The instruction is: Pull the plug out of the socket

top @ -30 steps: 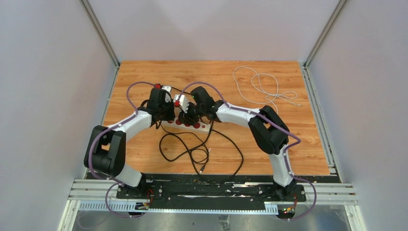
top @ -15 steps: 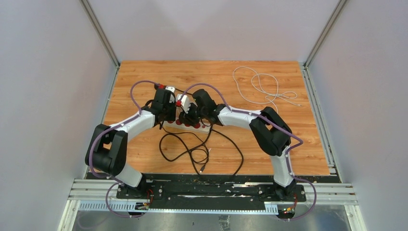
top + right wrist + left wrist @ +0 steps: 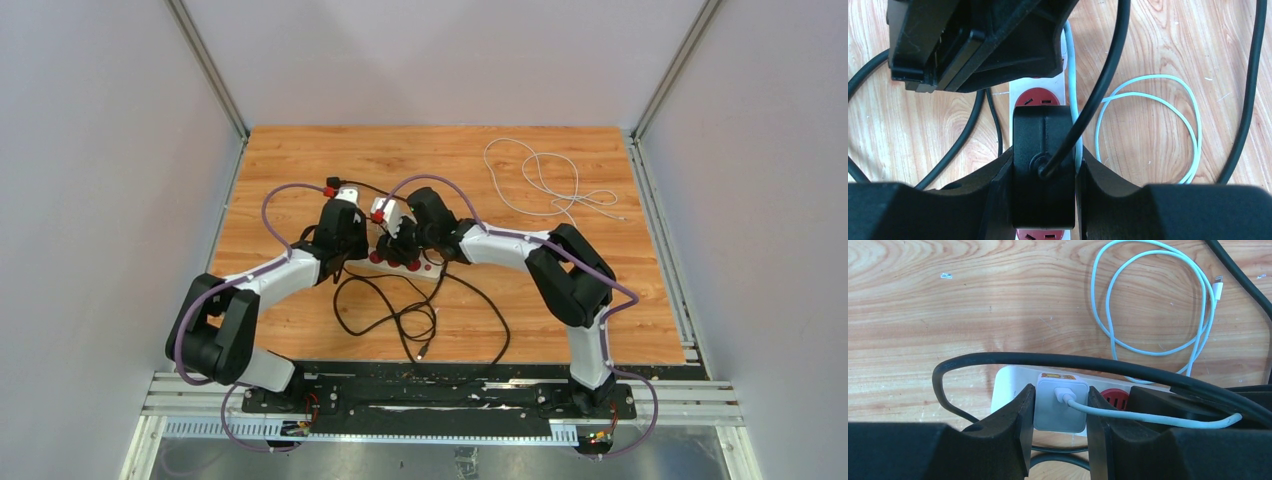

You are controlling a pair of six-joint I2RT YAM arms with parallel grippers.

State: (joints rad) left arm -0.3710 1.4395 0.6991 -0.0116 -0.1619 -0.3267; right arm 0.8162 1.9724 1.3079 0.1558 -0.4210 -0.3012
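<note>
Left gripper (image 3: pixel 1060 401) clamps one white plug (image 3: pixel 1058 416), right gripper (image 3: pixel 1044 165) one black plug (image 3: pixel 1040 131), both on one socket (image 3: pixel 1010 382).

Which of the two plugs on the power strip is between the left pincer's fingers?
The white square plug with the thin white cable; the black plug with the thick cord sits in the right pincer.

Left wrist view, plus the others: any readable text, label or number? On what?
No text is readable.
Orange-yellow sticker on the upper side of the white charger: print too blurred to read.
Tiny white scrap on the table: too small to read.
Black plug, right wrist view: no marking shows.
</note>
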